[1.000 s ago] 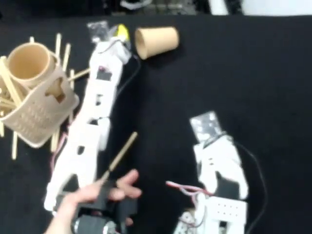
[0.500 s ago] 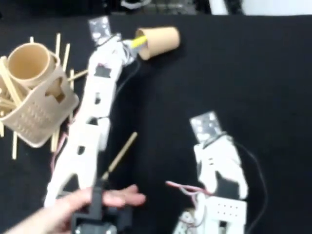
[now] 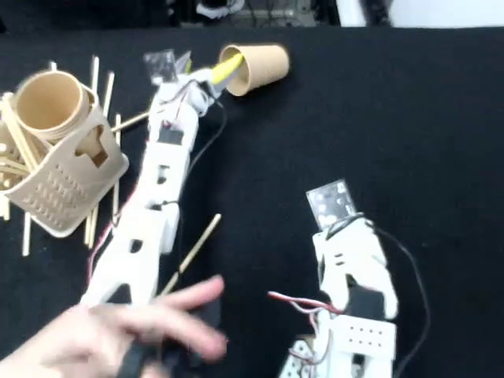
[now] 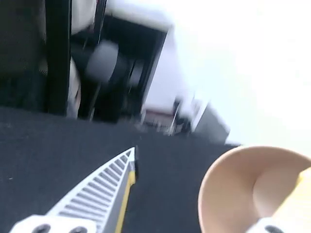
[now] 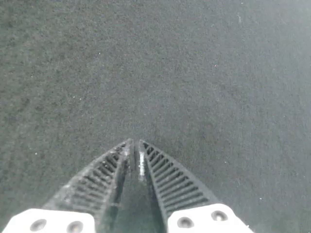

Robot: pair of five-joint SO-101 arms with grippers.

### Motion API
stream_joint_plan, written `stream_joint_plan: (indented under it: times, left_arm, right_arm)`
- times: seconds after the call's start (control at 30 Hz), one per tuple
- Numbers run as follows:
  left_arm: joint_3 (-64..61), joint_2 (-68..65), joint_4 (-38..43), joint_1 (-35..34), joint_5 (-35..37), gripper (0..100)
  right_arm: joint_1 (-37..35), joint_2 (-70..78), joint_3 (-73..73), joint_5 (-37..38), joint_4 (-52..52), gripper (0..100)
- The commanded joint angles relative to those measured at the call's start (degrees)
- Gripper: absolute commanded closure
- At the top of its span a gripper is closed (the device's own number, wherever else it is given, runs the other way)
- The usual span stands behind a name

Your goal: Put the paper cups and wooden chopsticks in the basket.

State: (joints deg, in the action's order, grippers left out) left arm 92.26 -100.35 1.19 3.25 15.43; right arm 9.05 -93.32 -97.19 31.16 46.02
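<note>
Cup grasp is judged to be in position: the paper cup is seen on its side well right of the basket, with the left pincer spread, one finger apparently inside its mouth. The right pincer is seen pressed together. Closure on the rim, then carriage to the basket, is called for next.

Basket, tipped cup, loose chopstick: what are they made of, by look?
Basket looks moulded plastic, matte beige: perforated walls, cut-out handle hole. Tipped cup: paper, matte tan, thin wall at the mouth. Loose chopstick: pale, dull, likely wood or bamboo.
</note>
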Motion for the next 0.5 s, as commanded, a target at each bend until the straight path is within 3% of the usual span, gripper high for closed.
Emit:
stream_joint_plan:
  times: [0.0, 0.17, 0.37, 0.47]
  left_arm:
    - [2.9, -4.0, 31.6, 0.4, 2.7, 53]
    - [1.0, -4.6, 45.4, 0.5, 0.8, 53]
    - [0.8, -4.7, 53.2, 0.8, 0.9, 53]
    - [0.7, -4.7, 50.8, 0.4, 0.8, 53]
  right_arm:
    - [-0.7, -1.5, 0.0, -0.1, -0.1, 97.6]
    - [-0.7, -1.5, 0.0, -0.1, -0.1, 97.6]
    - [-0.6, -1.4, 0.0, -0.1, -0.1, 97.7]
    - [-0.6, -1.4, 0.0, -0.1, -0.1, 97.7]
